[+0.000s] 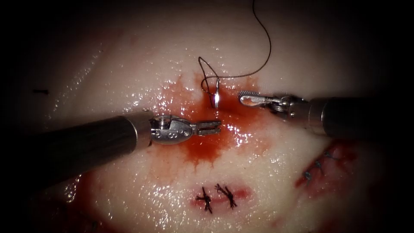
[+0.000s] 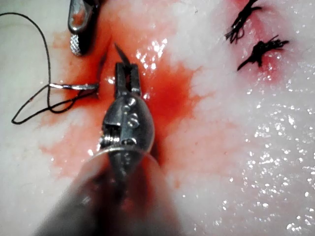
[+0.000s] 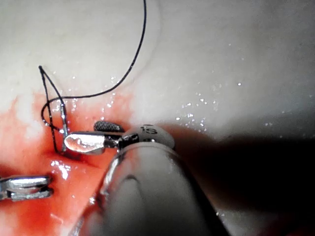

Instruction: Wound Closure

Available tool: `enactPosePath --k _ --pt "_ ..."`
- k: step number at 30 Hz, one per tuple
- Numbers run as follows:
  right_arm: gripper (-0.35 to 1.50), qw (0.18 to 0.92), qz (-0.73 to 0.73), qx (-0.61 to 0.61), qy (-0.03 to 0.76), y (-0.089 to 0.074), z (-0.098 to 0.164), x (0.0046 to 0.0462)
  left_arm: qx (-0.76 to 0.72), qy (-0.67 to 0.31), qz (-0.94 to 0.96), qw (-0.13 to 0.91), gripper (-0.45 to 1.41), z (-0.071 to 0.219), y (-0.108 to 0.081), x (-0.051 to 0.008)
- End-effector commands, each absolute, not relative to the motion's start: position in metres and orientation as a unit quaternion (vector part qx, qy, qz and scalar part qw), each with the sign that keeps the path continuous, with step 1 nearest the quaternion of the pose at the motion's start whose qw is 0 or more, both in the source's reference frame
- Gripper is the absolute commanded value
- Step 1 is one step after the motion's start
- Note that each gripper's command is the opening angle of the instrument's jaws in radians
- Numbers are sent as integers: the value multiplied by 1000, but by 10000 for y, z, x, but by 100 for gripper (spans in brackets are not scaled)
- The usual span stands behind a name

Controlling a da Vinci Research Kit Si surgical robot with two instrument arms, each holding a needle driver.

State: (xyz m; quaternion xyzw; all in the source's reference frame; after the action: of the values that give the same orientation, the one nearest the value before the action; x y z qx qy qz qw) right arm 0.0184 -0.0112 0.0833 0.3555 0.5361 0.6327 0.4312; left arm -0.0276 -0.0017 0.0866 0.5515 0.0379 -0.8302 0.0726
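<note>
Eyes on the needle (image 1: 217,98): stands near-upright at the cut (image 1: 212,111), long axis running up and down the endoscope view, upper end carrying the thread (image 1: 268,51), lower end sunk into the red fluid (image 1: 202,151) and, at a guess, into the tissue (image 1: 142,56) beneath; hard to tell how deep.

Right hand (image 1: 242,96) just beside it, on the right of the cut, level with the needle's lower half; yet the farther of the two; open to a moderate gape with one jaw above the other; grips nothing; tips pointing straight at the needle's body, possibly touching it in the right wrist view, though cannot say for sure.

Left hand (image 1: 217,127) lower down and slightly left of the needle, jaw tips right at its emerging point; parted only a sliver; empty too; shaft coming in low from the left, wrist nearly straight, tips aimed across the red pool towards the right.

Thread loops once beside the needle's top, then sweeps right and away up the tissue, lying slack.

Finished stitches (image 1: 207,200) well below, clear of both hands.
</note>
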Motion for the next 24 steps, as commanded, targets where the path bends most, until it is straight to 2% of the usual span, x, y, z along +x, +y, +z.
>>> enactPosePath --k 1,5,7,12,14,22,24 --pt "115 438 627 350 540 -114 838 190 555 49 -828 63 -45 871 -18 -282" --pt "115 468 604 328 556 -113 836 189 576 110 -810 9 -45 863 -23 -279" --pt "108 481 591 320 563 -113 835 190 586 145 -797 -25 -45 855 -25 -278" --pt "69 541 529 271 595 -115 832 191 599 214 -768 -74 -45 830 -29 -271" --pt "61 565 498 252 608 -116 831 192 601 237 -758 -91 -45 820 -31 -268" --pt "83 670 380 239 591 -122 818 204 616 316 -706 -148 -45 775 -37 -257" --pt "76 678 350 235 602 -127 813 208 620 331 -694 -158 -45 766 -38 -254"
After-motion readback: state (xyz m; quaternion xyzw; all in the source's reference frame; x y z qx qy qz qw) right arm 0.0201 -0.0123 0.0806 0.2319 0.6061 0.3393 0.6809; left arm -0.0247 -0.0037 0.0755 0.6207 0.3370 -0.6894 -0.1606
